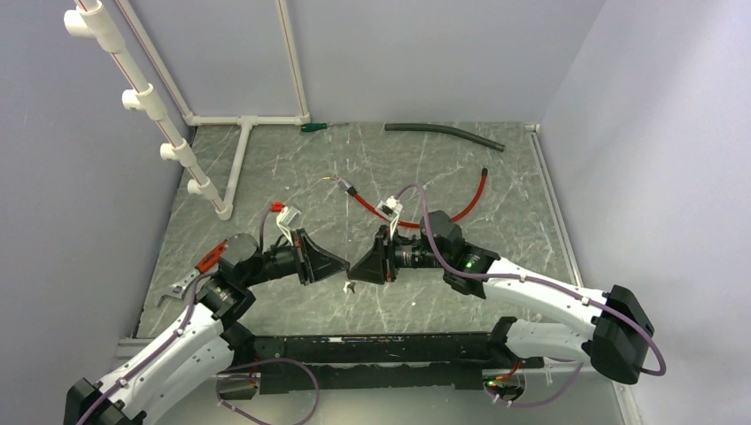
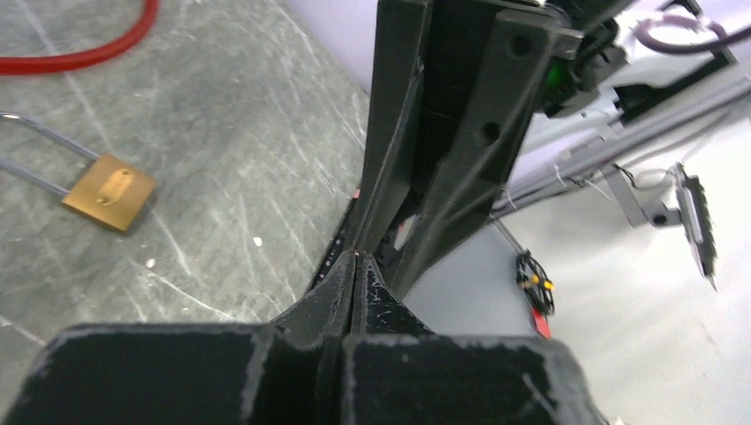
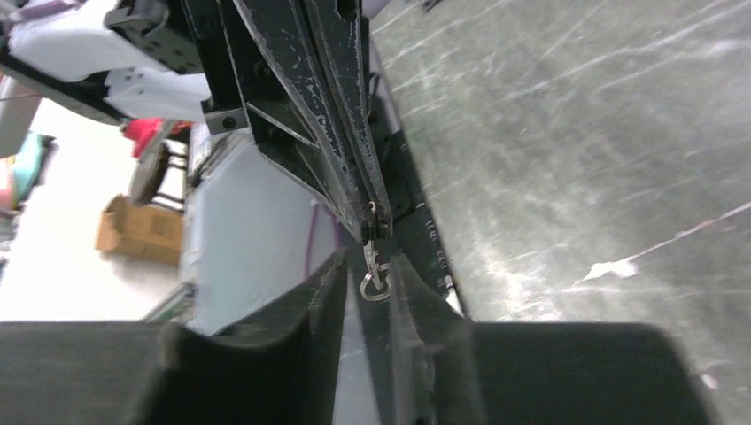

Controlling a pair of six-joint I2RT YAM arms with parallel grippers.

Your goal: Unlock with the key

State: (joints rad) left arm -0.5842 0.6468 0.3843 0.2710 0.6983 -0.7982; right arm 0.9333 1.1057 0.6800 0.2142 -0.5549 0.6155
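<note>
Grey marbled desk [image 1: 496, 204], lilac walls. Far left, white pipe frame [image 1: 142, 93]. A wrench [image 1: 180, 289] lies by the left arm. Mid-desk, the left hand [image 2: 354, 258] is pressed together, pinching the key [image 3: 372, 257] at its tip. Brass padlock [image 2: 110, 190] lies flat on the desk near a red cable [image 2: 80, 55], apart from both hands. The right hand [image 3: 368, 262] is tip to tip with the left, fingers [image 3: 323, 297] slightly spread either side of the key's ring [image 3: 375, 285]; contact unclear.
</note>
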